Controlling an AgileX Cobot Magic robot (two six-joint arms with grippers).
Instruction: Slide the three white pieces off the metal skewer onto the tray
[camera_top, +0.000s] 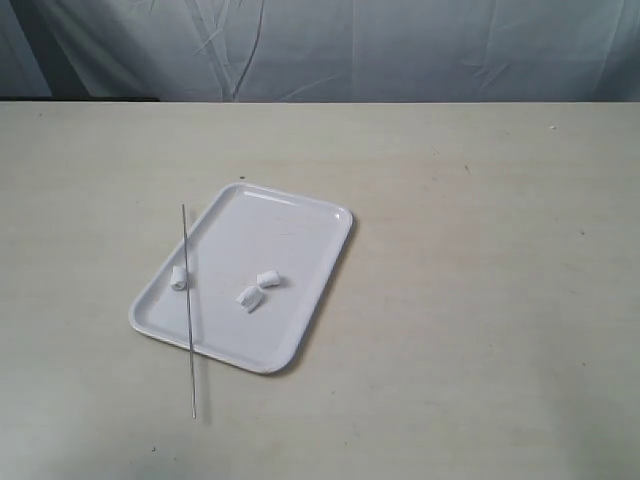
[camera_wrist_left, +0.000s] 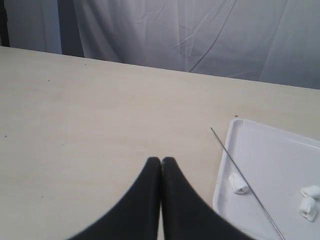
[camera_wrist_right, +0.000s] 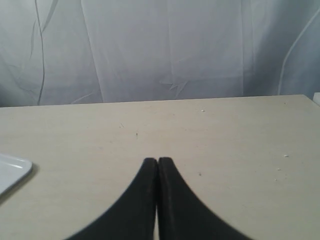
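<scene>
On the tray (camera_top: 300, 240) lie three white pieces (camera_top: 267, 279), skewer (camera_top: 188, 310) across its edge. My left claw (camera_wrist_left: 161, 161) and right claw (camera_wrist_right: 158, 161) are pressed together, empty. Looks finished; next, lift the skewer clear.

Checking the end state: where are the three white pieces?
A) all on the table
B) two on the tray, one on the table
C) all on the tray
C: the three white pieces lie inside the tray, one beside the metal skewer, two near the middle.
</scene>
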